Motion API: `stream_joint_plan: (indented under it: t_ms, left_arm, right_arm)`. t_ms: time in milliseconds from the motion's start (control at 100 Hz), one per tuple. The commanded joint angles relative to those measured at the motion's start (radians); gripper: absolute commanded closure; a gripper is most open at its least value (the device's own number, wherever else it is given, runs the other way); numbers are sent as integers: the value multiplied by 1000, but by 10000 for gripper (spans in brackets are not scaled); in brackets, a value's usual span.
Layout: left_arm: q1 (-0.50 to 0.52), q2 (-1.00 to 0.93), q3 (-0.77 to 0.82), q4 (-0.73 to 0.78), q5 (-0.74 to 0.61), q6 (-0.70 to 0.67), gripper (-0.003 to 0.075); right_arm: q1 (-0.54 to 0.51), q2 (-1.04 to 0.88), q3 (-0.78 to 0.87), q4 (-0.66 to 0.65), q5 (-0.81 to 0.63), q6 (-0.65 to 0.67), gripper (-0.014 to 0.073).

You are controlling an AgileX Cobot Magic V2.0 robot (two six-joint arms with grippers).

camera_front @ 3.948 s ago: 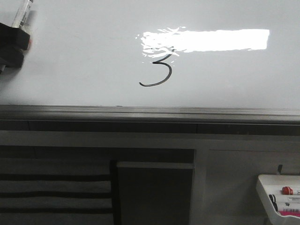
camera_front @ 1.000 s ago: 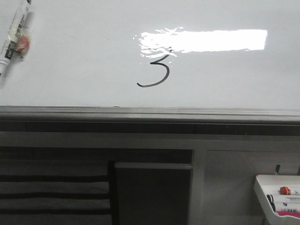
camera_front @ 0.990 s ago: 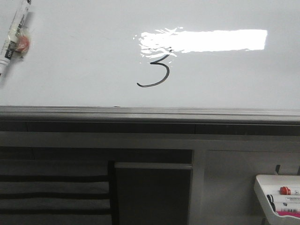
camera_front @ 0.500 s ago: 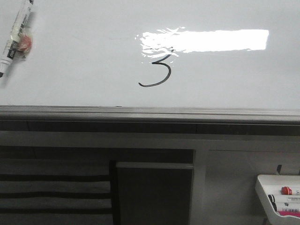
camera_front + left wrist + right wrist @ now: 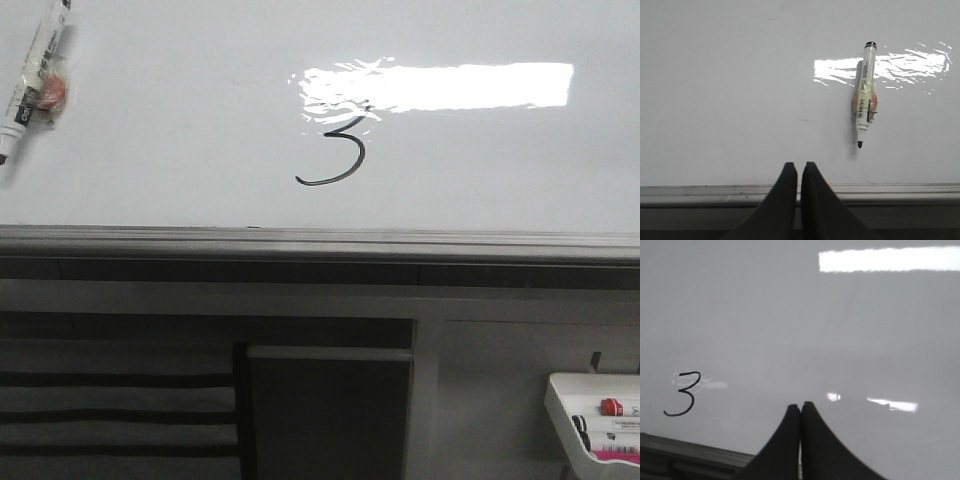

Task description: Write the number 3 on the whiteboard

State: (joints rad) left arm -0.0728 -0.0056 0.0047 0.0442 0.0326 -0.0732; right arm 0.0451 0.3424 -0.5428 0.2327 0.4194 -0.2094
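A thin black number 3 (image 5: 338, 152) with a long curved tail is drawn on the whiteboard (image 5: 180, 130), just under the bright reflection. It also shows in the right wrist view (image 5: 682, 393). A white marker (image 5: 32, 78) with its black tip uncapped lies loose on the board at the far left; in the left wrist view the marker (image 5: 865, 95) lies apart from my left gripper (image 5: 799, 166), which is shut and empty near the grey frame edge (image 5: 890, 190). My right gripper (image 5: 800, 406) is shut and empty over the bare whiteboard (image 5: 840, 330). Neither gripper shows in the front view.
The board's grey metal frame (image 5: 320, 243) runs across the front view. Below it are dark cabinet panels (image 5: 330, 415). A small white tray (image 5: 600, 415) with markers stands at the lower right.
About four seconds ago a dark gripper held the marker at the board's left edge; it has since let go and left the front view. The marker now lies alone, nearly still.
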Motion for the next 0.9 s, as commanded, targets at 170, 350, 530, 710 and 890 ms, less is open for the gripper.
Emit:
stream_joint_plan:
  t_ms: [170, 350, 530, 710, 890]
  left_arm:
    - [-7, -32, 3, 0, -82, -1, 739]
    - [-7, -32, 3, 0, -82, -1, 739]
    - [-7, -32, 3, 0, -82, -1, 739]
    - [-7, -32, 3, 0, -81, -1, 739]
    - [-7, -32, 3, 0, -81, -1, 739]
  right_arm:
    - [-62, -280, 300, 15, -256, -3, 673]
    - [-62, -373, 463, 15, -388, -3, 673]
    - [-62, -367, 588, -68, -562, 99, 673]
    - [-62, -373, 583, -286, -555, 319, 673]
    - [-62, -373, 583, -286, -549, 344, 673]
